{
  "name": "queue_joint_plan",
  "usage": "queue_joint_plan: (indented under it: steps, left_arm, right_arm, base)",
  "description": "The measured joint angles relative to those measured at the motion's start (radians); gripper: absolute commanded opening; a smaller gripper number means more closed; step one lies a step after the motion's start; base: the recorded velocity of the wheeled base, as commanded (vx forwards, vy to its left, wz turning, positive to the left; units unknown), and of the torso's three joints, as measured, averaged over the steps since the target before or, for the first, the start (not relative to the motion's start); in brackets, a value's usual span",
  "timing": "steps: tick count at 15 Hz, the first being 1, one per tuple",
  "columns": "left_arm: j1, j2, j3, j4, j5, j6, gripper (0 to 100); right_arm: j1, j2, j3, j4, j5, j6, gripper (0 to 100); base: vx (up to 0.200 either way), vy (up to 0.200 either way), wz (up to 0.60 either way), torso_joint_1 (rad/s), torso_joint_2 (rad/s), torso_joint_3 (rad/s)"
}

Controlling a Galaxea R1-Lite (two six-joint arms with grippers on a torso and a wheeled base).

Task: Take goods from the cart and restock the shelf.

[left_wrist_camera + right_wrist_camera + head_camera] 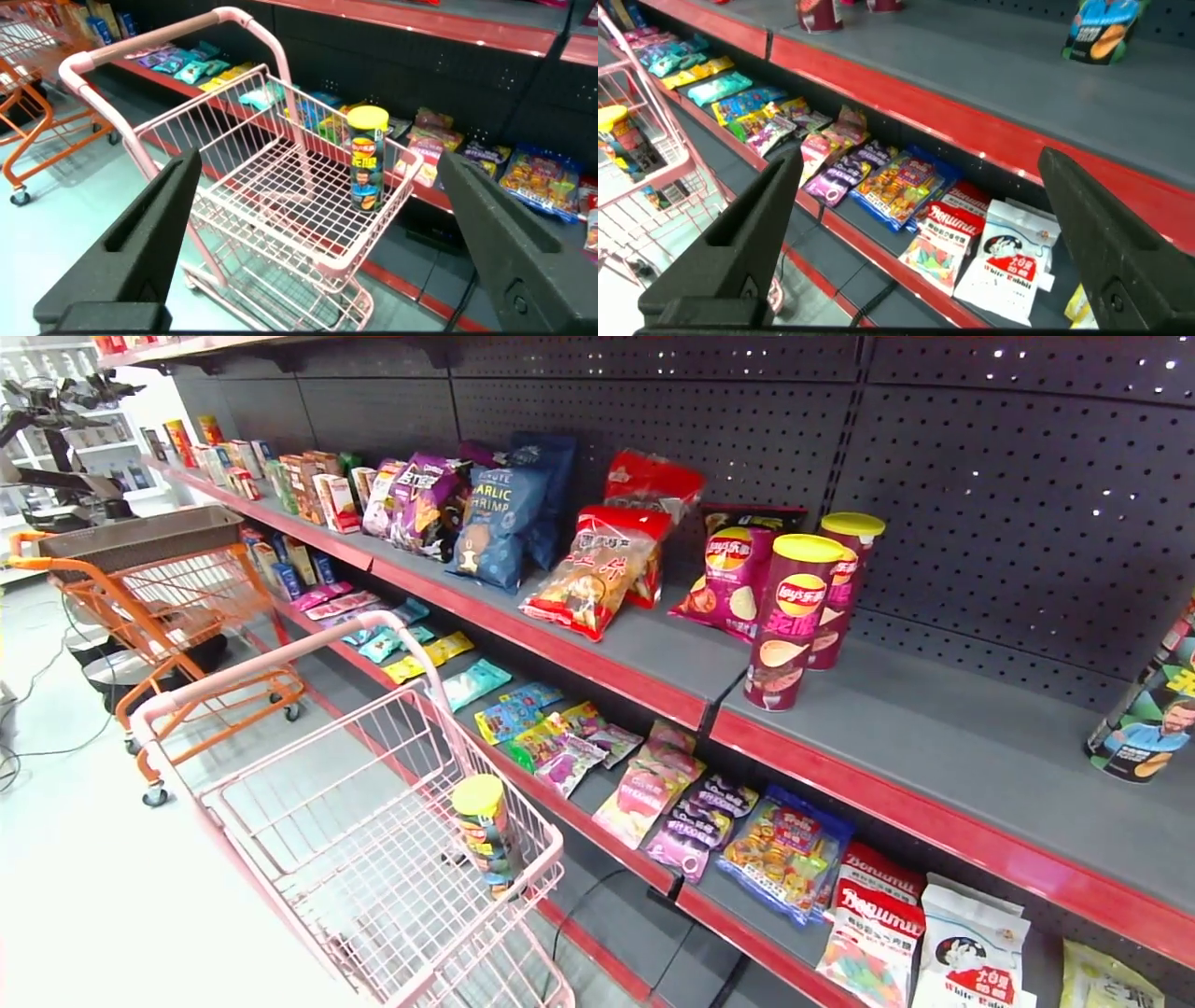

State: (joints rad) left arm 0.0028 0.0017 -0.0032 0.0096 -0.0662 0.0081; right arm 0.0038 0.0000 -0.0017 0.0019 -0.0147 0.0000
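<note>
Standing upright in the pink cart's (280, 658) front corner on the shelf (934, 747) side, the yellow-lidded can (485, 835) looked ready for pickup, which likely explained why the left gripper (320, 163) hung over the basket spread wide, the right gripper (922, 157) equally wide and empty

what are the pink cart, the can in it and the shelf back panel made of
Pink cart: looks like coated metal wire, going by the thin grid and glossy tube handle.
Can: probably cardboard tube with printed wrap and a yellow plastic lid.
Back panel: likely painted sheet metal, dark matte, with regular punched holes.
</note>
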Motion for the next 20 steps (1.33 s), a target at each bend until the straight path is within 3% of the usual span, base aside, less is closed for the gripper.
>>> queue_joint_plan:
  steps: [10,20]
  left_arm:
    - [0.000,0.000,0.000,-0.001,0.000,0.000,100]
    - [0.000,0.000,0.000,0.001,0.000,0.000,100]
  right_arm:
    - [0.000,0.000,0.001,0.000,0.000,0.001,100]
    - [0.000,0.000,0.000,0.001,0.000,0.000,100]
  base:
    - [0.000,0.000,0.00,-0.150,0.37,0.216]
    - [0.000,0.000,0.00,-0.184,0.51,0.324]
